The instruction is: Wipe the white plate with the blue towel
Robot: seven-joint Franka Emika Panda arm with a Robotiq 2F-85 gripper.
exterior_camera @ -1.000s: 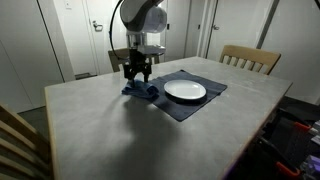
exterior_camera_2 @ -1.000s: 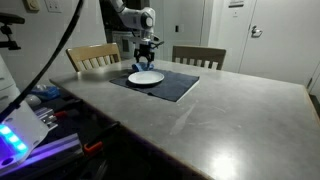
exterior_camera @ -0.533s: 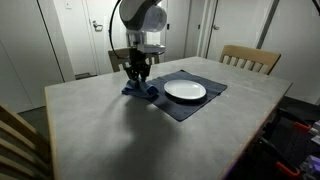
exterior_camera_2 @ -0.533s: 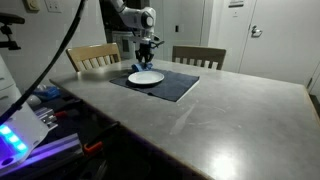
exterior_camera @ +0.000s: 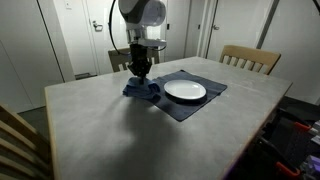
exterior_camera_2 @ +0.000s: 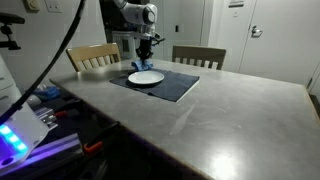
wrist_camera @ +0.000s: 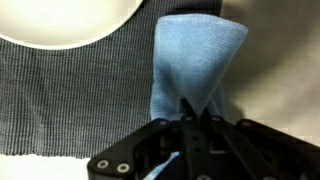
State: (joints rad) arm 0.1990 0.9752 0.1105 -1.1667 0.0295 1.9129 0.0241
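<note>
The white plate (exterior_camera: 185, 91) (exterior_camera_2: 146, 77) lies on a dark placemat (exterior_camera: 192, 107) (exterior_camera_2: 172, 86) in both exterior views. In the wrist view its rim (wrist_camera: 70, 22) fills the top left corner. The blue towel (exterior_camera: 143, 90) (wrist_camera: 196, 55) sits bunched at the placemat's edge beside the plate. My gripper (exterior_camera: 140, 72) (exterior_camera_2: 146, 58) (wrist_camera: 195, 108) stands directly over it, pointing down. Its fingers are shut together on a pinched fold of the towel, and the cloth tapers up into them. The plate is apart from the gripper.
The placemat (wrist_camera: 70, 100) lies on a grey table (exterior_camera: 110, 130). Wooden chairs stand at the table's edges (exterior_camera: 250, 58) (exterior_camera_2: 95, 55) (exterior_camera_2: 198, 57). A chair back (exterior_camera: 15, 140) shows in the near corner. Doors and walls stand behind.
The jaws have gone from open to shut on the blue towel. The arm has risen slightly, drawing the cloth up into a peak.
</note>
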